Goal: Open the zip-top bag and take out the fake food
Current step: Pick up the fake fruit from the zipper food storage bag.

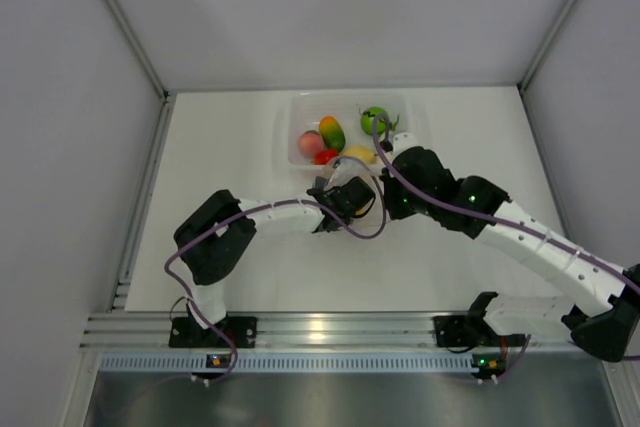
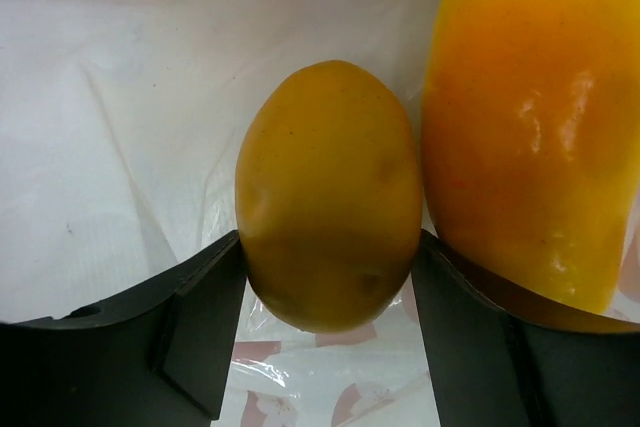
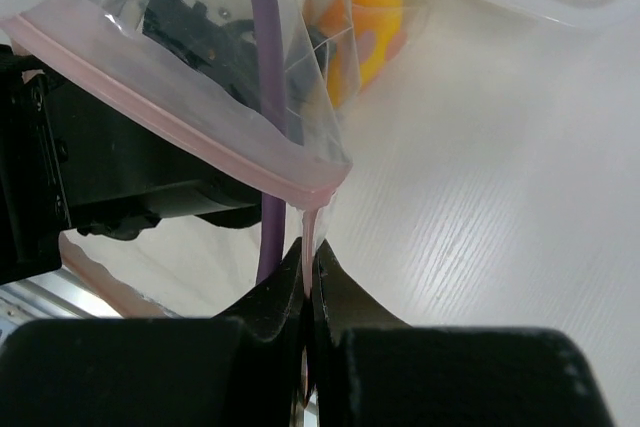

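Observation:
The clear zip-top bag (image 3: 210, 67) with its pink zip strip hangs open in the right wrist view. My right gripper (image 3: 310, 259) is shut on a corner of the strip. My left gripper (image 2: 328, 292) reaches inside the bag; its fingers (image 2: 195, 332) press both sides of an ochre-yellow oval fake food (image 2: 328, 192). A larger yellow-orange piece (image 2: 530, 117) lies right beside it, and an orange piece shows through the plastic in the right wrist view (image 3: 365, 22). In the top view both grippers meet at mid-table, the left (image 1: 348, 197) and the right (image 1: 392, 169).
A rigid clear tub (image 1: 300, 107) stands just behind the grippers. It holds a pink-red piece (image 1: 311, 142), an orange-green piece (image 1: 332, 132), a green one (image 1: 374, 119) and others. Its edge shows in the right wrist view (image 3: 540, 7). White walls enclose the table.

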`<state>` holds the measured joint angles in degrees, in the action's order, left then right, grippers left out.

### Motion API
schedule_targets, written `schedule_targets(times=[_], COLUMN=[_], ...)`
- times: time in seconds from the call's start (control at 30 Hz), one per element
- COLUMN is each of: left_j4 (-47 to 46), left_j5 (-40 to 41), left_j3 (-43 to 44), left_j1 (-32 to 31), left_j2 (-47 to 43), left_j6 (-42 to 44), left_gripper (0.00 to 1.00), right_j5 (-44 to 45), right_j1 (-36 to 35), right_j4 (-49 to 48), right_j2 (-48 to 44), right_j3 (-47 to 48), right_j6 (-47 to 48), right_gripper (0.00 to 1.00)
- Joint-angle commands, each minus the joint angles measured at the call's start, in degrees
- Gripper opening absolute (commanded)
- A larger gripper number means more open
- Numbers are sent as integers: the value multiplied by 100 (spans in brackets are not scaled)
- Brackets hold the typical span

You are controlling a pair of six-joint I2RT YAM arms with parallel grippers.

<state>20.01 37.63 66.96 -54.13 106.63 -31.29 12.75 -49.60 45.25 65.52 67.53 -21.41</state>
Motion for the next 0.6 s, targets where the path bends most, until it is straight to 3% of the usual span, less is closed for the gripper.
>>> schedule_targets(times=[0.0,0.3,0.4,0.43,0.57], left_j4=[-138,-427,-542,-577,-709], left_j5=[-229,-36,-106,-150,-361], left_j3=[36,265,265,274,169], left_j1=[183,236,254,254,254], left_j2=[200,367,332,306,113], left_j6=[44,193,246,237,167], left_gripper=[70,70,48,31,9], right_j5=[-344,-432,-432,-423,-257], right_j1=[-41,-41,-41,-41,-32], right_j4=[-280,-351,-359,-359,-395], right_j2=[49,84,75,75,49], right_j3=[279,138,94,94,111], right_j6=[49,76,84,93,67], right_gripper=[0,0,0,0,0])
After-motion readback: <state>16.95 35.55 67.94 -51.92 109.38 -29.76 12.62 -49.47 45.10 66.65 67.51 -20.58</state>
